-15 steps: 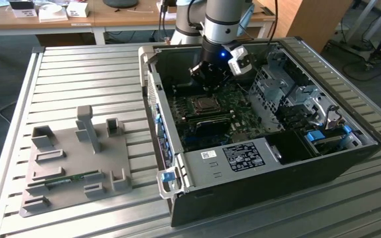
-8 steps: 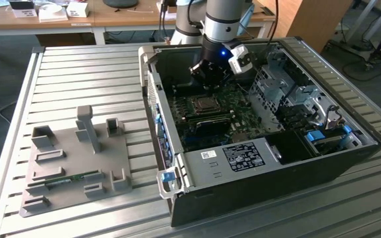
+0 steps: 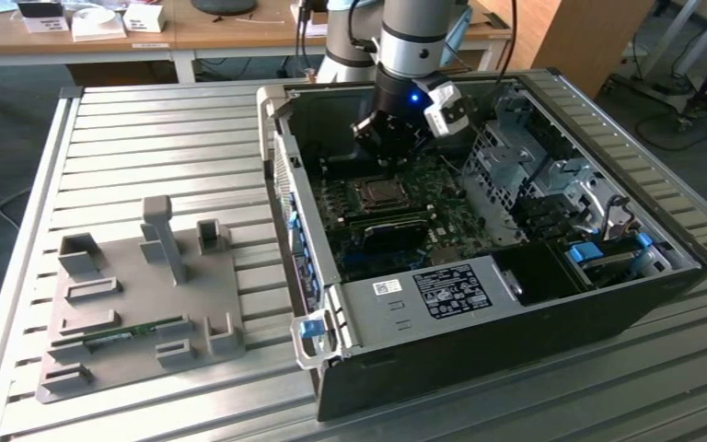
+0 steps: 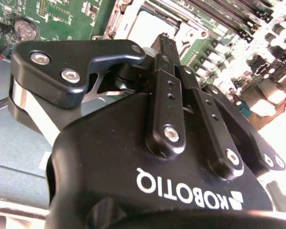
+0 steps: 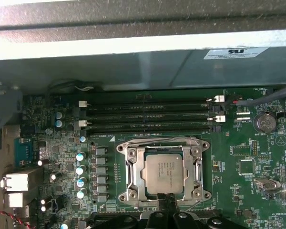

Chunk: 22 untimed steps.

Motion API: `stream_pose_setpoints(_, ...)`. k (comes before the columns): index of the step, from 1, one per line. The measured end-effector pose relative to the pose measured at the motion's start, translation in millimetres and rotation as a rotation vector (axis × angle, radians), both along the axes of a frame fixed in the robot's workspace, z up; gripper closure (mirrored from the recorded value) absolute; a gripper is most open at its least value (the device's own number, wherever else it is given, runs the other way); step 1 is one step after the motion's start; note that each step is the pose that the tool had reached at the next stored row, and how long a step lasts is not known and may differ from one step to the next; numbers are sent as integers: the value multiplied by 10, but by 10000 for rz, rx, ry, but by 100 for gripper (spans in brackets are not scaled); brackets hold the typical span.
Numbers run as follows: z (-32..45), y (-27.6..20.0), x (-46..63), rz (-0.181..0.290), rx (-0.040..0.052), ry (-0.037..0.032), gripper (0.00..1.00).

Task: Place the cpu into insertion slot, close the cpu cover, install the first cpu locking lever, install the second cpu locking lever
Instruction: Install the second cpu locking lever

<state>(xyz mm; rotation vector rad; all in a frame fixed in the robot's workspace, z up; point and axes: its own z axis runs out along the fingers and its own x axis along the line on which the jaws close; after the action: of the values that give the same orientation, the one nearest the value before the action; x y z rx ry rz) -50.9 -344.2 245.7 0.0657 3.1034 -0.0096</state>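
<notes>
The cpu [image 5: 164, 172] lies flat in the insertion slot [image 5: 125, 196], pale and square. The silvery cpu cover [image 5: 134, 168] lies down over it, and the chip shows through its opening. A thin wire lever [image 5: 157, 140] runs along the socket's edge on the memory-slot side. My gripper [image 5: 169, 199] hangs just off the socket's opposite edge, its black fingers pressed together and shut on nothing. In the second wrist view the gripper [image 4: 166, 40] tapers toward the socket [image 4: 150, 24]. In the exterior view the gripper [image 3: 385, 158] hovers inside the open grey case, just above the cpu [image 3: 379, 191].
Long black memory slots [image 5: 148, 117] lie beside the socket, with the case wall [image 5: 133, 57] beyond them. Drive cages [image 3: 538, 175] fill the case on the exterior view's right. A grey fixture plate [image 3: 144, 285] holding a green memory stick [image 3: 121, 333] sits on the slatted table.
</notes>
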Motion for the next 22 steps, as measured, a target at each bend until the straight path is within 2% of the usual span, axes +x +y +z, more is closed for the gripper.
stream_pose_setpoints(7,2,-16,0,-1,-1,1,89)
stream_pose_setpoints(22,30,-16,0,-1,4,-3,89)
